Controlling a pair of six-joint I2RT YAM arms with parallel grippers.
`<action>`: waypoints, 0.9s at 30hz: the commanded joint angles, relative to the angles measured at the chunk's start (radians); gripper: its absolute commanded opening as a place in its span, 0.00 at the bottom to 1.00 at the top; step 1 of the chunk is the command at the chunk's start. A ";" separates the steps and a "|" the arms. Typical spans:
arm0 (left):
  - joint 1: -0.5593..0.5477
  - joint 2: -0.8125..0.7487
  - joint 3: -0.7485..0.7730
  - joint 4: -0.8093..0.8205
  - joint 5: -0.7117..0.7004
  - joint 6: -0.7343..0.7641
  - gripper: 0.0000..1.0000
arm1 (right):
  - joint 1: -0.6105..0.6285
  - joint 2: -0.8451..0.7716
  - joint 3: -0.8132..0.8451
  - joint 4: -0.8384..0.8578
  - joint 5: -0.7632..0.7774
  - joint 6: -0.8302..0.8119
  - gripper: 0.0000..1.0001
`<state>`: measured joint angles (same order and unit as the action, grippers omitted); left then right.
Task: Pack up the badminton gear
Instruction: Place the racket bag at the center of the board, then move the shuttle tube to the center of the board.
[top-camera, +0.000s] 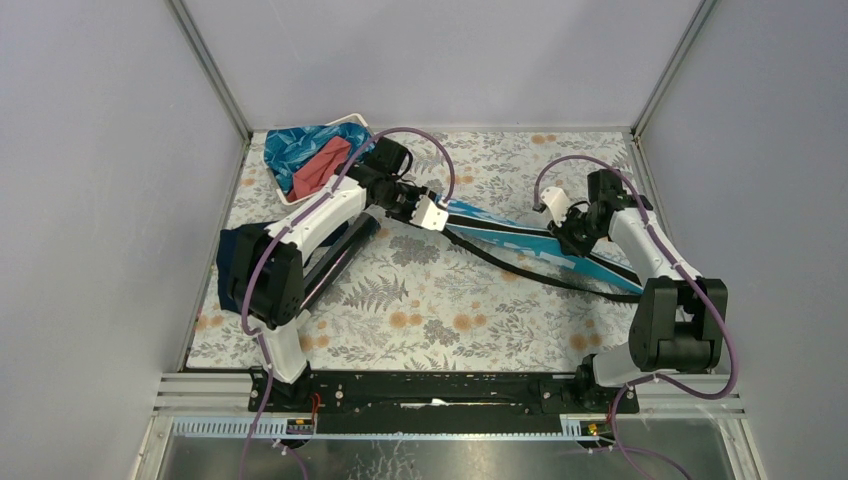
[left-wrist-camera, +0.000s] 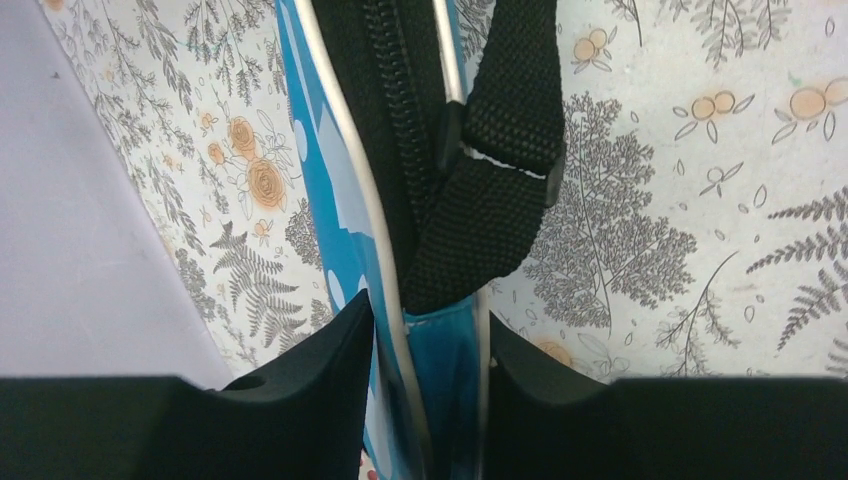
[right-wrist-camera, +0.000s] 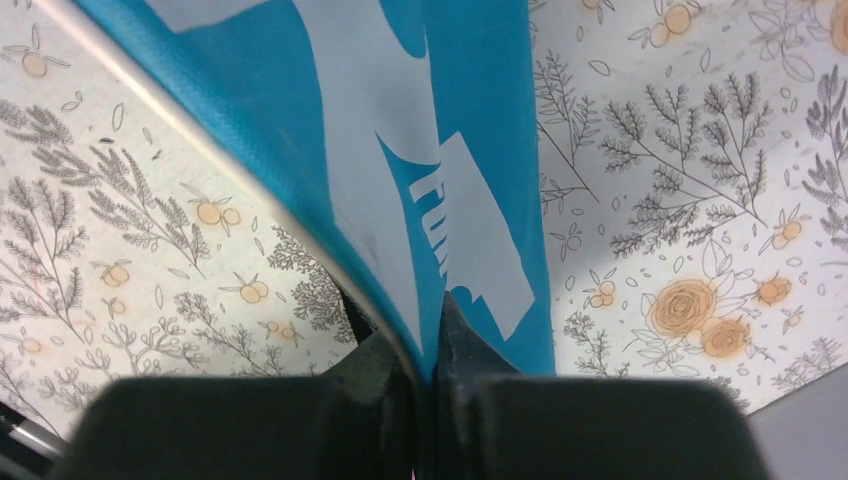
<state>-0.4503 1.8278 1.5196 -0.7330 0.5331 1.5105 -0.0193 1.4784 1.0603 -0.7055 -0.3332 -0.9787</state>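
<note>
Tablecloth (top-camera: 440, 300), floral print, lies under blue racket bag (top-camera: 530, 243); grey walls (top-camera: 440, 60) stand on 3 sides; right gripper (right-wrist-camera: 430, 340) pinches bag's edge; left gripper (left-wrist-camera: 430, 350) straddles bag beside black strap (left-wrist-camera: 500, 190), grip unclear.

We read just one bit of print: blue letters, approx. "FUN", set in a white patch on the blue bag (right-wrist-camera: 480, 120), right wrist view. The word runs toward the right fingers (right-wrist-camera: 470, 350), which hide the rest. From the top, the bag's print can't be read.
</note>
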 joint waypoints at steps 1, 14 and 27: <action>0.021 -0.032 -0.001 0.114 0.017 -0.188 0.48 | 0.001 -0.067 -0.038 0.104 0.061 0.156 0.00; 0.134 -0.116 -0.071 0.162 -0.150 -0.594 0.99 | 0.057 -0.184 -0.131 0.285 0.287 0.565 0.00; 0.168 -0.252 -0.368 0.143 -0.485 -0.823 0.99 | 0.295 -0.051 -0.166 0.421 0.515 0.632 0.00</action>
<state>-0.2970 1.5898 1.1938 -0.5976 0.1883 0.7975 0.2230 1.3941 0.8715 -0.3664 0.1322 -0.3977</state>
